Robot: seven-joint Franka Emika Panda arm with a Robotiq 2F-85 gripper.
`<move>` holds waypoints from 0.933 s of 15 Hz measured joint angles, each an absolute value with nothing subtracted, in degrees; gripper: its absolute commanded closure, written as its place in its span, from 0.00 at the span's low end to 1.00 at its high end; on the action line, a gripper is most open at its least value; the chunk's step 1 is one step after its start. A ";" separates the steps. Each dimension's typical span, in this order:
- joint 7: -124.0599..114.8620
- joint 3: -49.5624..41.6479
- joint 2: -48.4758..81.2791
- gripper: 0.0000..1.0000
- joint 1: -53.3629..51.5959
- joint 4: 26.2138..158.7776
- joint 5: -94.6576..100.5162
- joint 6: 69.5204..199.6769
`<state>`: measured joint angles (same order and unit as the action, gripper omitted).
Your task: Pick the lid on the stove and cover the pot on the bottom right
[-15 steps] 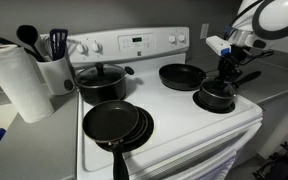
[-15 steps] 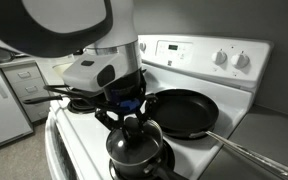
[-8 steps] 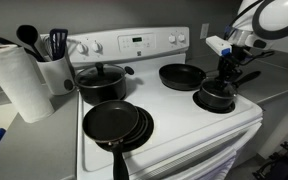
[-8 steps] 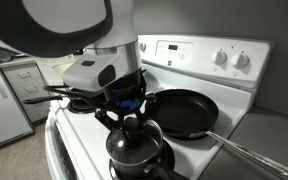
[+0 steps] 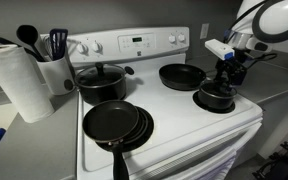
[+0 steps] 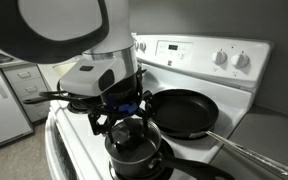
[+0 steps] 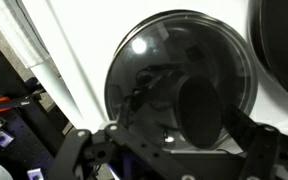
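The small black pot [image 5: 216, 98] stands on the front right burner of the white stove [image 5: 184, 125], with the glass lid [image 5: 220, 88] lying on top of it. My gripper [image 5: 227, 72] hangs just above, open. In an exterior view the gripper [image 6: 124, 122] has its fingers spread either side of the lid [image 6: 134, 142] on the pot [image 6: 134, 162]. Seen from the wrist, the round clear lid [image 7: 154, 50] fills the picture. Its dark knob [image 7: 199, 108] sits free between the spread fingers of the gripper [image 7: 174, 135].
A wide black pot with its own lid [image 5: 102, 80] is at the back left and a frying pan [image 5: 116, 122] at the front left. Another frying pan [image 5: 182, 75] [image 6: 189, 110] lies behind the small pot. A utensil holder [image 5: 54, 68] and paper towel roll [image 5: 19, 80] stand on the counter.
The jaws were shut on the lid's knob and have now opened off it. The lid stays resting on the small pot.
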<state>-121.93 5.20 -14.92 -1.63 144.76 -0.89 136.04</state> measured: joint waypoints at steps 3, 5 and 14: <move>-120.71 5.72 -14.93 0.00 -1.68 144.65 -0.88 136.05; -119.51 6.03 -15.02 0.00 -1.90 144.07 -0.62 136.05; -114.41 8.07 -19.33 0.00 -1.97 137.79 5.34 134.59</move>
